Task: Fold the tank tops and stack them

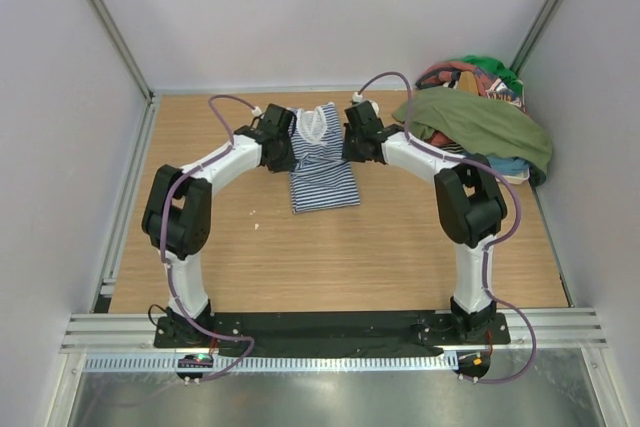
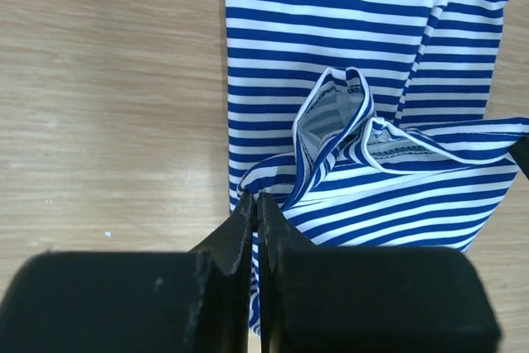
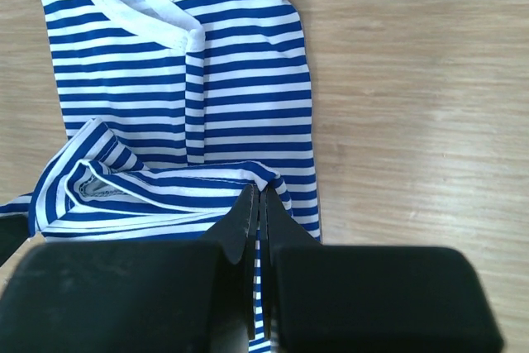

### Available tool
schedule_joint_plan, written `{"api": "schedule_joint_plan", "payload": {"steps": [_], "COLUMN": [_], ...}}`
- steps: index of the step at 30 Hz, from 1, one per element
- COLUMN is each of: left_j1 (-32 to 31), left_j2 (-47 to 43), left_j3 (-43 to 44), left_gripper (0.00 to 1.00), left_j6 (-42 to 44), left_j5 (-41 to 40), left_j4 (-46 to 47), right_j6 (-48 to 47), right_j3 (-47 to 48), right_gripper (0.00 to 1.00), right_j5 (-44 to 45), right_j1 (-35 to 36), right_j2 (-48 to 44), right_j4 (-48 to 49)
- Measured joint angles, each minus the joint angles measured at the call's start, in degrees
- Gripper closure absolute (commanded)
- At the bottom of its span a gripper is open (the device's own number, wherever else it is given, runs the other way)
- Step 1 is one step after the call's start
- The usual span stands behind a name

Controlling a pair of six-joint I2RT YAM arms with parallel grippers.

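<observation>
**Desk:** What does the top view give you?

**Me:** I see a light wooden table [image 1: 330, 257] closed in by pale walls [image 1: 330, 7] on three sides, with metal posts in the far corners. The striped top [image 1: 322, 162] lies at the far middle, its neck pointing away from the arms. The left gripper [image 1: 288, 150] is at its left edge and the right gripper [image 1: 350, 144] at its right edge. The green top [image 1: 480, 119] drapes over a pile [image 1: 480, 75] of clothes in the far right corner. Both arms are bolted to a black plate [image 1: 330, 325] at the near edge.

**Desk:** And the left wrist?

**Me:** My fingers are closed tight on an edge of the striped top. The cloth beside them stands up in a bunched fold. The rest lies flat, with bare wood grain to its left.

**Desk:** Right wrist?

**Me:** Here too my fingers are pinched shut on a white-trimmed edge of the striped top, with a raised fold running off to the left. The V-neck lies flat beyond it, and there is bare wood to the right.
</observation>
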Motion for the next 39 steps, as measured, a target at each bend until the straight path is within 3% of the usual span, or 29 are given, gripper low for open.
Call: {"api": "schedule_joint_plan", "payload": {"steps": [7, 12, 13, 16, 17, 20, 25, 32, 39], "left_j1": [1.3, 1.6, 1.7, 1.9, 1.9, 2.1, 2.1, 1.1, -3.6], "left_j2": [3.4, 5.2, 5.5, 5.9, 5.9, 5.6, 1.4, -12.2, -17.6], "left_j3": [2.3, 3.9, 4.1, 4.3, 4.3, 4.2, 0.8, -10.4, -19.6], "left_gripper": [1.0, 0.96, 0.94, 0.72, 0.57, 0.44, 0.37, 0.3, 0.35], "left_j6": [0.3, 0.9, 0.9, 1.2, 1.3, 1.5, 1.3, -0.2, -2.7], "left_j5": [0.2, 0.2, 0.2, 0.2, 0.2, 0.1, -0.1, 1.4, 6.1], "left_j4": [0.5, 0.6, 0.7, 0.6, 0.6, 0.6, 1.4, 2.9, 7.7], "right_j6": [0.0, 0.4, 0.4, 0.7, 0.8, 0.8, 0.6, 0.6, 0.6], "right_j3": [4.0, 5.6, 5.9, 6.5, 6.5, 6.2, -0.5, -13.8, -22.1], "right_gripper": [0.98, 0.8, 0.72, 0.52, 0.48, 0.36, 0.33, 0.3, 0.42], "right_j5": [-0.9, -0.9, -1.0, -1.0, -0.9, -0.9, -1.1, -4.3, -8.7], "right_j1": [-0.7, -0.9, -0.9, -1.0, -1.1, -1.2, -1.2, -1.2, -1.2], "right_j2": [4.1, 6.1, 6.5, 7.3, 7.3, 6.9, 1.7, -10.7, -14.1], "right_j4": [0.9, 1.2, 1.3, 1.5, 1.5, 2.1, 4.3, 7.1, 8.5]}}
